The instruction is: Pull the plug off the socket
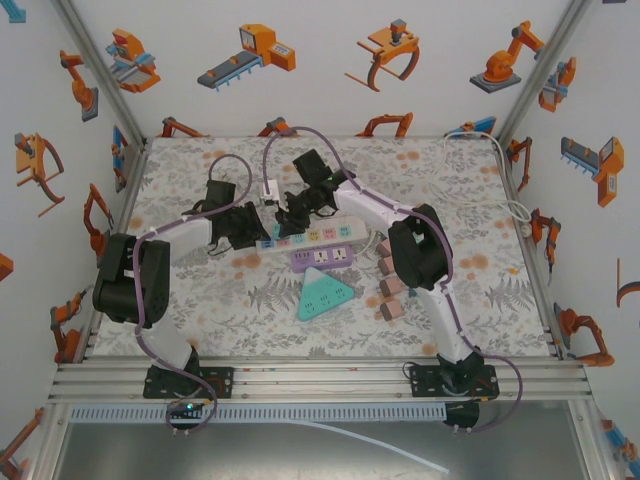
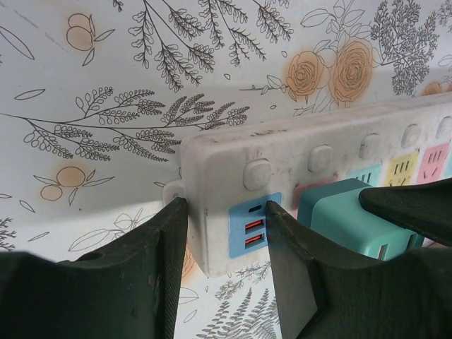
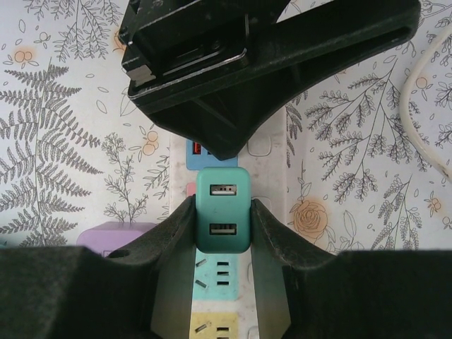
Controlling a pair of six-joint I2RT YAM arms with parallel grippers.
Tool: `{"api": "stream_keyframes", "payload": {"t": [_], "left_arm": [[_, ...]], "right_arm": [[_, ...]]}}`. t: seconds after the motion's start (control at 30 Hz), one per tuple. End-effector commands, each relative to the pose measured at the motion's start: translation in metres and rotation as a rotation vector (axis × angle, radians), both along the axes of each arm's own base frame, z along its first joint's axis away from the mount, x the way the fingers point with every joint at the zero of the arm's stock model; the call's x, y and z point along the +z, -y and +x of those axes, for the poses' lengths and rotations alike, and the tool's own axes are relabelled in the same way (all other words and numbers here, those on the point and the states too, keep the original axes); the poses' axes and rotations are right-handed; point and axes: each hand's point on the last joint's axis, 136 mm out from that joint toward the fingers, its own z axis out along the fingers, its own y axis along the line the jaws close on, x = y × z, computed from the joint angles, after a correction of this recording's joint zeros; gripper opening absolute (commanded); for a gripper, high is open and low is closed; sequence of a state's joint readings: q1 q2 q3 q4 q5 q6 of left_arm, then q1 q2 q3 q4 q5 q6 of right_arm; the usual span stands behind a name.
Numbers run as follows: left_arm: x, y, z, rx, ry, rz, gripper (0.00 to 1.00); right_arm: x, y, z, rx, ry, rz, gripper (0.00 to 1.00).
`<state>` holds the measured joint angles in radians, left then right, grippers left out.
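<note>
The socket is a long white power strip [image 1: 335, 235] [image 2: 233, 169] with coloured outlets, lying flat on the floral table. A teal plug [image 3: 223, 212] [image 2: 339, 215] with two USB ports stands in it near its left end. My right gripper [image 3: 223, 220] [image 1: 288, 216] comes down from above and is shut on the plug, one finger on each side. My left gripper [image 2: 226, 244] [image 1: 262, 232] is shut across the strip's left end, its fingers [image 2: 166, 268] astride the blue USB panel. In the top view the plug is partly hidden under the grippers.
A purple power strip [image 1: 325, 258] [image 3: 116, 236] lies just in front of the white one, and a teal triangular socket [image 1: 325, 293] lies nearer the arms. Several pink blocks [image 1: 390, 285] sit to the right. A white cable [image 1: 515, 200] [image 3: 424, 106] runs along the right side.
</note>
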<state>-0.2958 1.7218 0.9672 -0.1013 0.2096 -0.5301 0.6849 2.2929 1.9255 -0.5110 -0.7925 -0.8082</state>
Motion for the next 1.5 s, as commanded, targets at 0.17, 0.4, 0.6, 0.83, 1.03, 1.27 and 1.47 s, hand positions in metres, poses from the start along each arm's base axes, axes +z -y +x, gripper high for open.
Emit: {"api": "stream_keyframes", "payload": {"t": [0.17,0.4,0.6,0.83,1.03,1.27,1.47], "left_arm": [[-0.018,-0.006,-0.021,-0.033,-0.075,0.082,0.46],[0.024,-0.001,-0.007,-0.046,0.027,0.057,0.47],[0.076,0.001,-0.002,-0.068,0.171,0.025,0.51],[0.146,0.016,-0.019,-0.193,0.404,-0.049,0.54],[0.193,0.056,-0.067,-0.520,0.608,-0.086,0.58],[0.213,0.114,-0.156,-0.991,0.798,-0.163,0.67],[0.206,0.141,-0.222,-1.284,0.912,-0.191,0.79]], "right_arm": [[0.063,-0.009,-0.002,0.014,0.083,0.126,0.21],[0.088,-0.001,-0.002,-0.036,0.095,0.174,0.19],[0.117,0.012,0.000,-0.134,0.079,0.222,0.17],[0.160,0.048,0.008,-0.390,-0.068,0.284,0.14],[0.177,0.102,0.028,-0.750,-0.299,0.328,0.13],[0.163,0.167,0.016,-1.018,-0.469,0.341,0.13],[0.154,0.220,-0.012,-1.189,-0.573,0.357,0.13]]}}
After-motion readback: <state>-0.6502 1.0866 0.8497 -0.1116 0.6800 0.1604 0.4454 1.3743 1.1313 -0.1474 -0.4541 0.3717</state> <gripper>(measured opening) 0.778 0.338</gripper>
